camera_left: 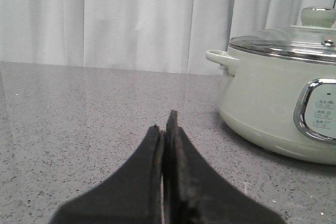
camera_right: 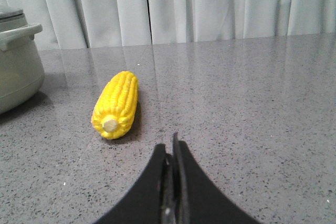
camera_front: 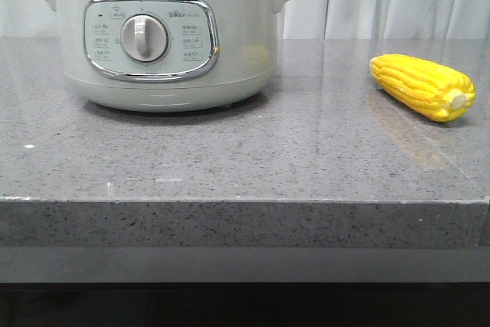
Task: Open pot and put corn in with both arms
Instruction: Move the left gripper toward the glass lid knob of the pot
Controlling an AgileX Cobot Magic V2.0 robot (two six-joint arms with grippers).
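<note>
The pale mint-white pot [camera_front: 164, 40] stands at the back left of the grey counter, its steel-rimmed lid [camera_left: 286, 45] on and its dial panel facing me. A yellow corn [camera_front: 422, 86] cob lies on the counter at the right, stub end toward the front. My left gripper [camera_left: 164, 124] is shut with nothing in it, low over the counter and apart from the pot [camera_left: 278, 106]. Near the corn [camera_right: 116, 104] my right gripper [camera_right: 169, 145] is shut and empty, not touching it. Neither gripper shows in the front view.
The speckled grey stone counter [camera_front: 245, 166] ends in a thick front edge. White curtains [camera_right: 184, 6] hang behind it. Bare counter lies between the pot and the corn.
</note>
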